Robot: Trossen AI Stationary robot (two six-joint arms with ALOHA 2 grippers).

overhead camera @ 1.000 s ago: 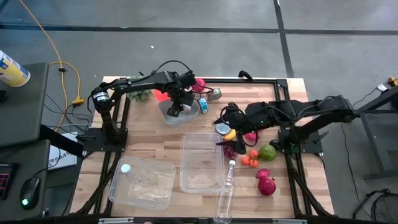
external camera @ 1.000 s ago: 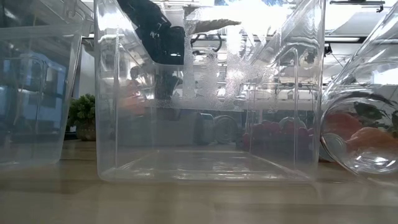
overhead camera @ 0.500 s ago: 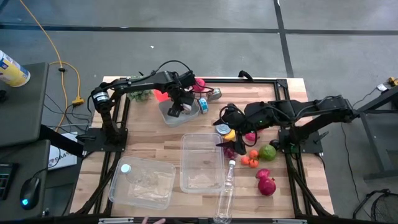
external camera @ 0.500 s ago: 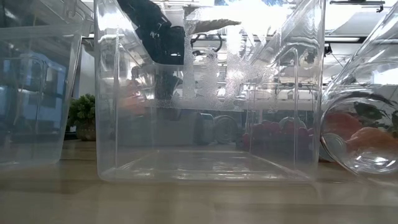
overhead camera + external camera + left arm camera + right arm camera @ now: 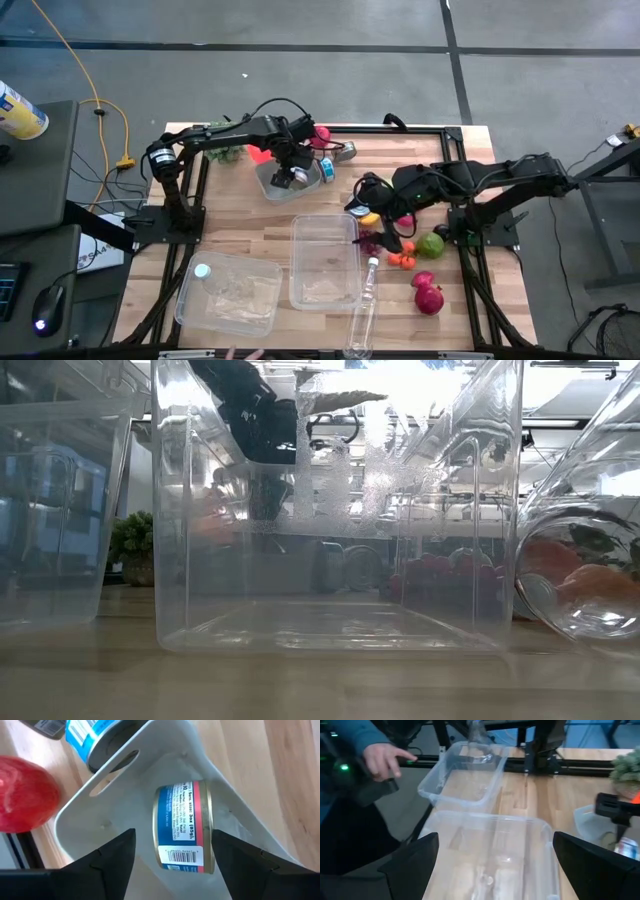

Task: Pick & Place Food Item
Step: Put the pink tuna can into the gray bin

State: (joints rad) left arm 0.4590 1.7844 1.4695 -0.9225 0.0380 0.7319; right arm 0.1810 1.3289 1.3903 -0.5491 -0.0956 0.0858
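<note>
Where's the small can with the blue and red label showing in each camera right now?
High view: the can lies in the grey tray, back of the table, under the left gripper.
Low view: not visible.
Left wrist view: can centre, lying in the tray.
Right wrist view: cannot tell.
Shared landmark: the grey tray.

You're looking at a lab or workshop: bare concrete floor (image 5: 330, 25), a yellow cable (image 5: 75, 62) trailing across it. The wooden table (image 5: 250, 215) sits in a black metal frame (image 5: 420, 128).
</note>
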